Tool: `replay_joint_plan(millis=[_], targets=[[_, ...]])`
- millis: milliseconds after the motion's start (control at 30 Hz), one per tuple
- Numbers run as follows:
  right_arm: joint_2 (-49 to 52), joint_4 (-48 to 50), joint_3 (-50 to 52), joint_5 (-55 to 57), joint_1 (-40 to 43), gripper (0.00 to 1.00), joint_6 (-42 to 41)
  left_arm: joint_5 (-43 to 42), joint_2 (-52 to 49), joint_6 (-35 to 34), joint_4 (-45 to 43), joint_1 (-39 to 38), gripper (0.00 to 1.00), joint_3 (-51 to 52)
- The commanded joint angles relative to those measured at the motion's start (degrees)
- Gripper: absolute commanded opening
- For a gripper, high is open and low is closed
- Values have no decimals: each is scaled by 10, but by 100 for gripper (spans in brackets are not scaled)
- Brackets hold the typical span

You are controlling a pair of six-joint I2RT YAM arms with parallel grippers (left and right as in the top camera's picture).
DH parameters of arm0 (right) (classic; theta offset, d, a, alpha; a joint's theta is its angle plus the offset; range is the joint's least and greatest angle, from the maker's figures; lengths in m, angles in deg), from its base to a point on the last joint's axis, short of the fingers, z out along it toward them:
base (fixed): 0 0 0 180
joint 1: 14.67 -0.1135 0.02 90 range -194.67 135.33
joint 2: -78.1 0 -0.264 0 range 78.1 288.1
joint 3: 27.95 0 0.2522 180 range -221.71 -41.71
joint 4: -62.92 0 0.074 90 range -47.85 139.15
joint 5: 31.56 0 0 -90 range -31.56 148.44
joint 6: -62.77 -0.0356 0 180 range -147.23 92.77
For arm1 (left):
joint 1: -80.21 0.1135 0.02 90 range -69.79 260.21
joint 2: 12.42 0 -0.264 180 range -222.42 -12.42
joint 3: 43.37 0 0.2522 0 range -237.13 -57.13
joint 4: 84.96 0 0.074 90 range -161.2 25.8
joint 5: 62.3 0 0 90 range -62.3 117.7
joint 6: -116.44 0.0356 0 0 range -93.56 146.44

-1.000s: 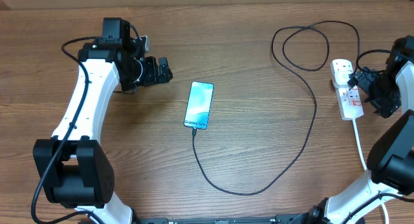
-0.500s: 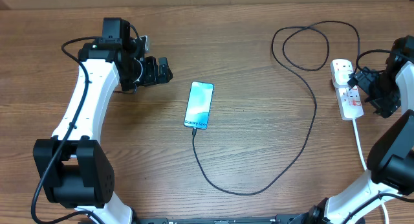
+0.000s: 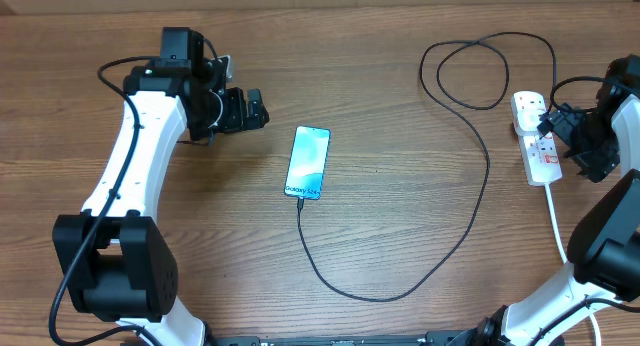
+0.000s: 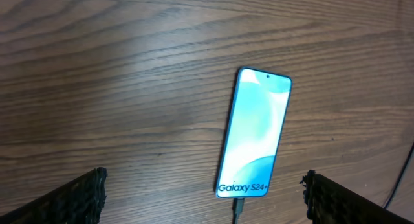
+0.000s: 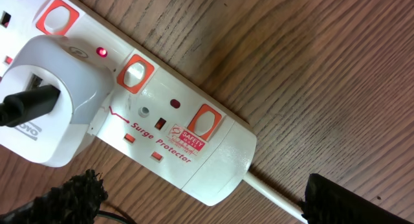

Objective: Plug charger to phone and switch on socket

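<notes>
Counter (image 3: 400, 76): brown wood grain.
Phone (image 3: 307, 162): flat mid-counter, screen up, connector (image 4: 238, 208) in its bottom edge.
Charger (image 3: 488, 164): black cable loops right to a white adapter (image 5: 65, 114) in the power strip (image 5: 213, 159).
Power strip: far right; we see one red lamp (image 5: 101, 52) lit.
Left pincer (image 3: 256, 107): apart, empty, left of phone.
Right pincer (image 3: 556, 128): apart, empty, over strip.

Two white-shelled arms (image 3: 128, 156) with black joints (image 3: 176, 48), blocky black bases (image 3: 112, 276), looping black cables (image 3: 103, 70), rough black fingers (image 4: 79, 195)
</notes>
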Motion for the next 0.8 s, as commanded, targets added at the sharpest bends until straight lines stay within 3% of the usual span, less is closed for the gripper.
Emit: replay_joint_plan(millis=[0, 333, 600, 767], targets=[[-13, 0, -6, -1, -1, 100, 4, 3, 44, 3, 1, -23, 100, -2], [-13, 0, -6, -1, -1, 100, 4, 48, 172, 14, 5, -57, 100, -2], [-13, 0, -6, -1, -1, 100, 5, 47, 197, 55, 0, -57, 100, 20], [-13, 0, -6, -1, -1, 100, 4, -12, 204, 53, -98, -57, 100, 109]])
